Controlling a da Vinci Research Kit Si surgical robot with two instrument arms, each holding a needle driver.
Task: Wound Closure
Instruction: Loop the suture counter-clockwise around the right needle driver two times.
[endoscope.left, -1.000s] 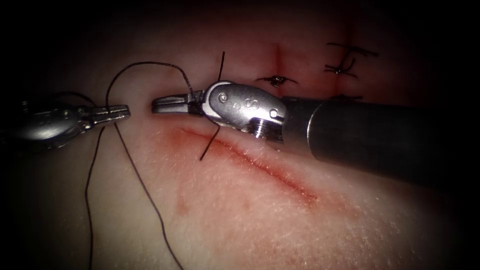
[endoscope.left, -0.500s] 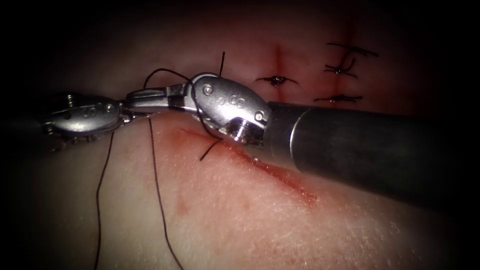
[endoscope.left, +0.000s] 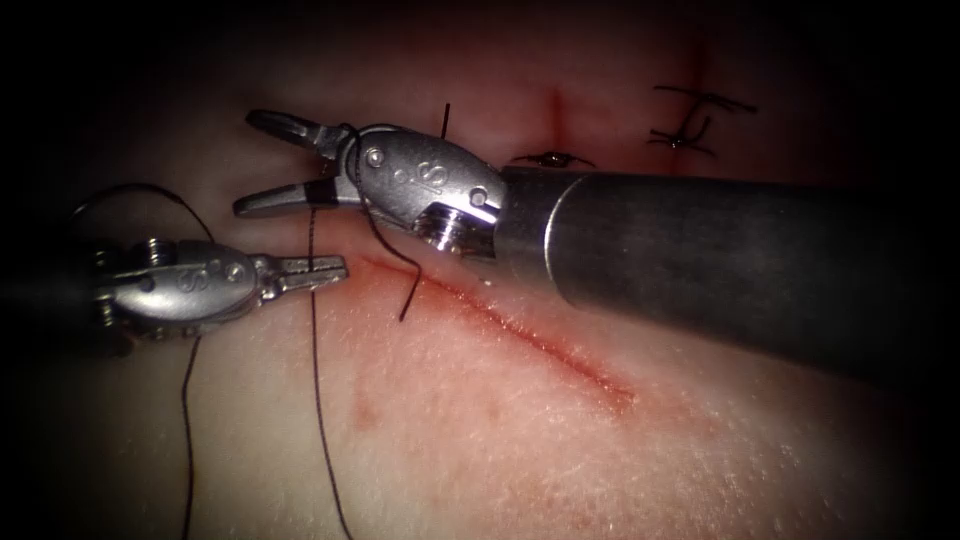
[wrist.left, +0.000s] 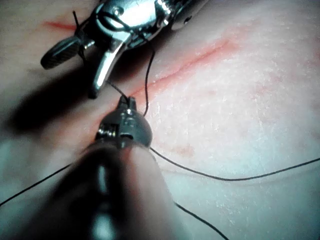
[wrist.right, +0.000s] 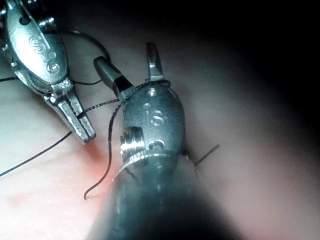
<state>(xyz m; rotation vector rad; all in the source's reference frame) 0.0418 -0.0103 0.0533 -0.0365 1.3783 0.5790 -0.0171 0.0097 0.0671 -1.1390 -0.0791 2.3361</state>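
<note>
A: Starting on the left, what is the left end effector (endoscope.left: 318, 272) doing?

B: Its jaws are clenched on the thread (endoscope.left: 317, 400), just left of the cut's (endoscope.left: 530, 340) near end. One strand drops from it down the tissue (endoscope.left: 520, 450); another runs up to the right tool.

A: And the right end effector (endoscope.left: 268, 163)?

B: Spread wide, grasping nothing. The thread is looped around it just behind the jaws, where they meet the wrist. It hangs above the cut's left end.

A: So which step is this?

B: I'd judge knot-tying: a wrap sits on the open tool, and a short loose tail (endoscope.left: 412, 292) lies at the cut beneath it. The next move probably calls for the open jaws to reach that tail without shedding the loop.

A: The needle?

B: I can't make it out.

A: Further right?

B: Three finished knots (endoscope.left: 549, 158) with cut ends (endoscope.left: 700, 120).

A: Any writing?

B: Small stamped marks on both tool wrists; I can't read them.
</note>
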